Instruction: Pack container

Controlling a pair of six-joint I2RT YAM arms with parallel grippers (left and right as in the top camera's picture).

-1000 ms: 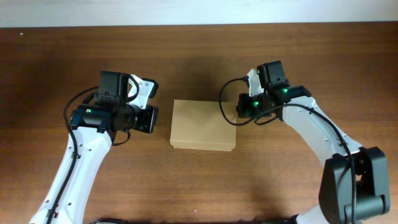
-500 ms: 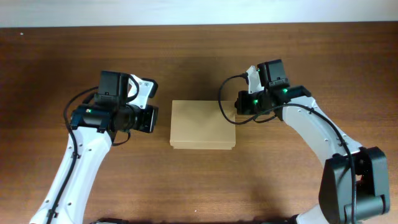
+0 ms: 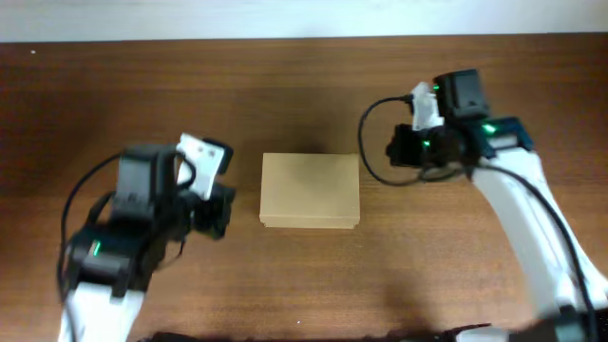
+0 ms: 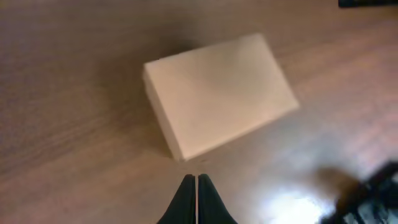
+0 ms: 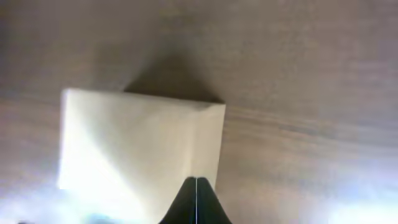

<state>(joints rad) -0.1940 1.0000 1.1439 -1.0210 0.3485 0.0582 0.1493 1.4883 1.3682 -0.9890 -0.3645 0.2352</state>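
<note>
The container [image 3: 311, 190] is a plain tan cardboard box with its lid shut, lying flat in the middle of the table. It also shows in the left wrist view [image 4: 217, 93] and the right wrist view [image 5: 137, 149]. My left gripper [image 3: 222, 209] is shut and empty, a short way left of the box; in its own view the tips [image 4: 196, 178] are just short of the box's near corner. My right gripper [image 3: 393, 152] is shut and empty, to the right of the box's far right corner; its tips [image 5: 196, 180] overlap the box's edge in its view.
The wooden table [image 3: 304, 275] runs under everything. A pale wall strip [image 3: 304, 17] lies along the far edge. No pens or tape roll show in any view.
My left arm has pulled back down and left, away from the box. My right arm has moved right and slightly up, away from the box's corner. The box has not moved.
</note>
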